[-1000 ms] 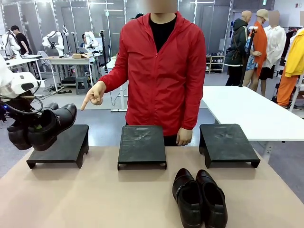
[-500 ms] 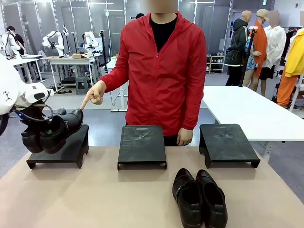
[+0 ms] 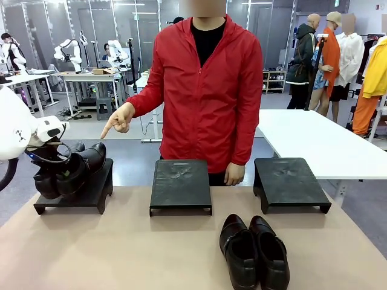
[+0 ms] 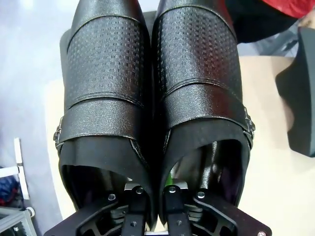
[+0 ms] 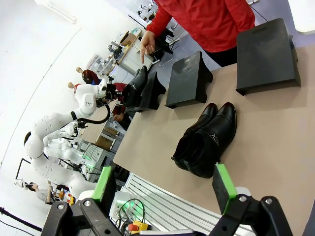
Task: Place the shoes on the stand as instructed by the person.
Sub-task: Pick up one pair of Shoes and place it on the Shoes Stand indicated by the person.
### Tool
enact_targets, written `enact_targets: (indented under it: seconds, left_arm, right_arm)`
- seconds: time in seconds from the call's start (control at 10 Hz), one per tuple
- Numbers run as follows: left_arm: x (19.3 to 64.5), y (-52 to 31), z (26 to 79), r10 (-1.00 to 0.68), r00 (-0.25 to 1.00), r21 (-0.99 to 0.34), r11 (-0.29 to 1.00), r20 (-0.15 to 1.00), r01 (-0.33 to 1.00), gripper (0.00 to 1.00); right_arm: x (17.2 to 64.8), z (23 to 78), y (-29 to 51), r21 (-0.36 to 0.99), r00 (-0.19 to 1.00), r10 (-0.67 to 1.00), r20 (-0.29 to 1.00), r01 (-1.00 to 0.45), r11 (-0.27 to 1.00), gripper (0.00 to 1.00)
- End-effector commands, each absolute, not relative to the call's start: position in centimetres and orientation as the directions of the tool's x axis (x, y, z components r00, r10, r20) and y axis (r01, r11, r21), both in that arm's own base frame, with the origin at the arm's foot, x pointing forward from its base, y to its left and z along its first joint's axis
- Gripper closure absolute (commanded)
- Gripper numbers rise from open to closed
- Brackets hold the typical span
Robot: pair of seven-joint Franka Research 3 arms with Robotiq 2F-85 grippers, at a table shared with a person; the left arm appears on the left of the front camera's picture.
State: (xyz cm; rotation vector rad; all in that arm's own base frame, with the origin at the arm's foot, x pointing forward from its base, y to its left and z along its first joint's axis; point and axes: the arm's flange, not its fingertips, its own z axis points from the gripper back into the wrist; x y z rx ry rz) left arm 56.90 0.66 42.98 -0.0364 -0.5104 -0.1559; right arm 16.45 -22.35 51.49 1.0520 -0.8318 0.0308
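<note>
My left gripper point(image 3: 56, 162) is shut on the inner walls of the strapped pair of black shoes point(image 3: 71, 169), holding both together; in the left wrist view its fingers point(image 4: 170, 189) reach into the shoe openings point(image 4: 197, 98). The pair sits low over the left stand point(image 3: 91, 186), toes pointing away from me; I cannot tell whether the soles touch it. The person point(image 3: 208, 90) in the red jacket points a hand point(image 3: 119, 121) down at that stand. The plainer pair point(image 3: 254, 251) lies on the table in front. My right gripper point(image 5: 165, 189) hangs open above the table's near edge, holding nothing.
Two more black stands are in the row: the middle stand point(image 3: 180, 181) and the right stand point(image 3: 290, 180), both bare. The tan table point(image 3: 121, 254) has free room at front left. A white table point(image 3: 320, 142) stands behind on the right.
My left arm has carried the strapped pair to the right and downward, from beside the left stand to low over its top. The person's pointing hand and the plainer pair have stayed put.
</note>
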Motion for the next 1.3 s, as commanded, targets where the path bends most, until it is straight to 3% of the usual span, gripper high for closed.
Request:
enact_targets:
  seconds: [0.0,0.7,0.8,0.9,1.0,1.1,1.2]
  left_arm:
    - [58.1,1.3,43.4,-0.135,0.817,-0.007,0.986,0.560,0.168,0.92]
    - [59.7,1.3,41.5,-0.144,0.823,-0.020,0.982,0.550,0.186,0.92]
    - [59.7,1.3,41.4,-0.146,0.824,-0.017,0.983,0.547,0.185,0.86]
    - [59.7,1.2,41.3,-0.149,0.824,-0.015,0.982,0.546,0.187,0.57]
    - [59.8,1.1,41.3,-0.151,0.825,-0.015,0.982,0.544,0.189,0.51]
    - [59.6,1.0,41.5,-0.148,0.828,-0.024,0.981,0.541,0.191,0.22]
    - [59.4,0.9,41.9,-0.146,0.829,-0.028,0.981,0.539,0.191,0.17]
  right_arm:
    - [16.4,51.5,-22.3,0.741,0.689,-0.349,0.634,-0.415,0.527,0.00]
    - [16.4,51.5,-22.3,0.741,0.689,-0.349,0.634,-0.415,0.527,0.00]
    - [16.4,51.5,-22.3,0.741,0.689,-0.349,0.634,-0.415,0.527,0.00]
    - [16.4,51.5,-22.3,0.741,0.689,-0.349,0.634,-0.415,0.527,0.00]
    - [16.4,51.5,-22.3,0.741,0.689,-0.349,0.634,-0.415,0.527,0.00]
    - [16.4,51.5,-22.3,0.741,0.689,-0.349,0.634,-0.415,0.527,0.00]
    - [16.4,51.5,-22.3,0.741,0.689,-0.349,0.634,-0.415,0.527,0.00]
